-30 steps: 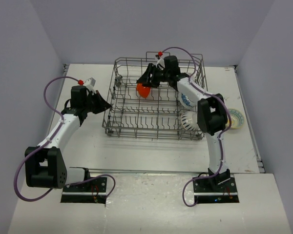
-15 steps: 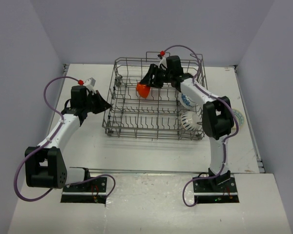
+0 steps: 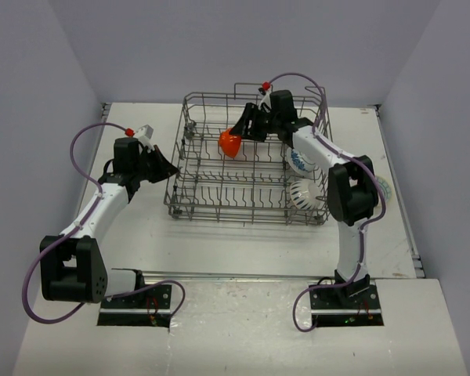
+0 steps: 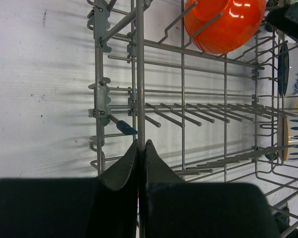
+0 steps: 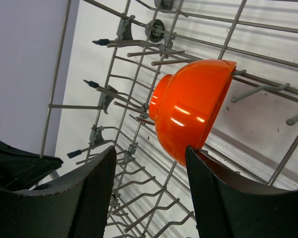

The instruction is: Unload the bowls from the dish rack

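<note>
The left gripper (image 3: 171,168) is closed, pinching a wire at the left edge of the dish rack (image 3: 219,205). Inside the rack, toward its far side, an orange bowl (image 3: 230,144) lies tipped on its side among the tines. The right gripper (image 3: 237,133) stands open just beside it, fingers to either side; contact cannot be told. At the rack's right end stand a blue-patterned white bowl (image 3: 300,162) and a dark-striped one (image 3: 303,194). Another bowl (image 3: 384,186) sits outside the rack's right side, mostly hidden.
</note>
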You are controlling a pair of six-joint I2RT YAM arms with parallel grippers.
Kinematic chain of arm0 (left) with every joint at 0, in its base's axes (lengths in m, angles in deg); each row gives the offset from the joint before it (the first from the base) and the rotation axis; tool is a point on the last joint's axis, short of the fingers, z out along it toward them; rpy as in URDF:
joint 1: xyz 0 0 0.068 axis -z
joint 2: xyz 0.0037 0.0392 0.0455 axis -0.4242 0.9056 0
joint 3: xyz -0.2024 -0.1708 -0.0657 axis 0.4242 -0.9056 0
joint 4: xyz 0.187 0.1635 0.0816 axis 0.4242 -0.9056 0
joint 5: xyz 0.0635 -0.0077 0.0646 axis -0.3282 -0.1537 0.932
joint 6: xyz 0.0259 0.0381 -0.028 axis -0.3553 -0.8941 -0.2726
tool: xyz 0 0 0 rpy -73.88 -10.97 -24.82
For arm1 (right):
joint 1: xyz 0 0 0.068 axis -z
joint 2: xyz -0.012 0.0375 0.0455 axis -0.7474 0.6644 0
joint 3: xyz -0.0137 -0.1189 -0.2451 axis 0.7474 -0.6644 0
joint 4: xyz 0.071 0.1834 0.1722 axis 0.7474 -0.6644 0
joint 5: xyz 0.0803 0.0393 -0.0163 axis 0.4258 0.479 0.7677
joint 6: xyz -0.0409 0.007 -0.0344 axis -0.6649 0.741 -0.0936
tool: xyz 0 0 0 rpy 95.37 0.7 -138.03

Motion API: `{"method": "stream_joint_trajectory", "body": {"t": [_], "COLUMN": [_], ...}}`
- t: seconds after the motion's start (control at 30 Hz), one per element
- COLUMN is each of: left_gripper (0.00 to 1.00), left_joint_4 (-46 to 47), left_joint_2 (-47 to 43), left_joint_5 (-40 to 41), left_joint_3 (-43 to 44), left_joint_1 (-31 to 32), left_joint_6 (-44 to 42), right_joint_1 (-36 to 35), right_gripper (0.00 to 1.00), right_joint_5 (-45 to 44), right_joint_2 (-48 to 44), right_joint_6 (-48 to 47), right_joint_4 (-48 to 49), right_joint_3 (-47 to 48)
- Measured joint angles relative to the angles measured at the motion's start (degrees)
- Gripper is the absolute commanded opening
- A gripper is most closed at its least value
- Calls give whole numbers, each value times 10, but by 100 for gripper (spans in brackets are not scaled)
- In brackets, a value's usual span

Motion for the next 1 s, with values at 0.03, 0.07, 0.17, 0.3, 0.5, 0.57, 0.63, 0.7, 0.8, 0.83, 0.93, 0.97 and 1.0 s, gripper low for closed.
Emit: {"method": "stream_joint_trajectory", "body": {"t": [0.03, 0.07, 0.17, 0.3, 0.5, 0.57, 0.63, 0.7, 0.8, 0.83, 0.93, 0.97, 1.0], "left_gripper": [0, 0, 0, 0, 0, 0, 0, 0, 0, 0, 0, 0, 0], "left_joint_4": [0, 0, 0, 0, 0, 0, 0, 0, 0, 0, 1, 1, 1], "left_joint_2": [0, 0, 0, 0, 0, 0, 0, 0, 0, 0, 0, 0, 0], "left_joint_5": [0, 0, 0, 0, 0, 0, 0, 0, 0, 0, 0, 0, 0], "left_joint_3": [0, 0, 0, 0, 0, 0, 0, 0, 0, 0, 0, 0, 0], "left_joint_1": [0, 0, 0, 0, 0, 0, 0, 0, 0, 0, 0, 0, 0], "left_joint_6": [0, 0, 0, 0, 0, 0, 0, 0, 0, 0, 0, 0, 0], "right_joint_1": [0, 0, 0, 1, 0, 0, 0, 0, 2, 3, 10, 13, 17], "right_gripper": [58, 58, 58, 58, 58, 58, 58, 58, 59, 59, 59, 59, 59], "right_joint_5": [-3, -7, -6, -4, 0, -2, -4, -9, -28, -35, -48, -49, -50], "right_joint_2": [2, 5, 10, 12, 16, 16, 14, 11, 3, 2, -1, -1, -1], "right_joint_6": [-1, -2, -1, -1, 1, 1, -1, -3, -9, -11, -16, -17, -17], "right_joint_4": [0, 0, 0, 3, 16, 17, 17, 17, 11, 9, 5, 2, -1], "right_joint_3": [-3, -4, -4, -4, -4, -4, -4, -6, -10, -10, -13, -14, -16]}}
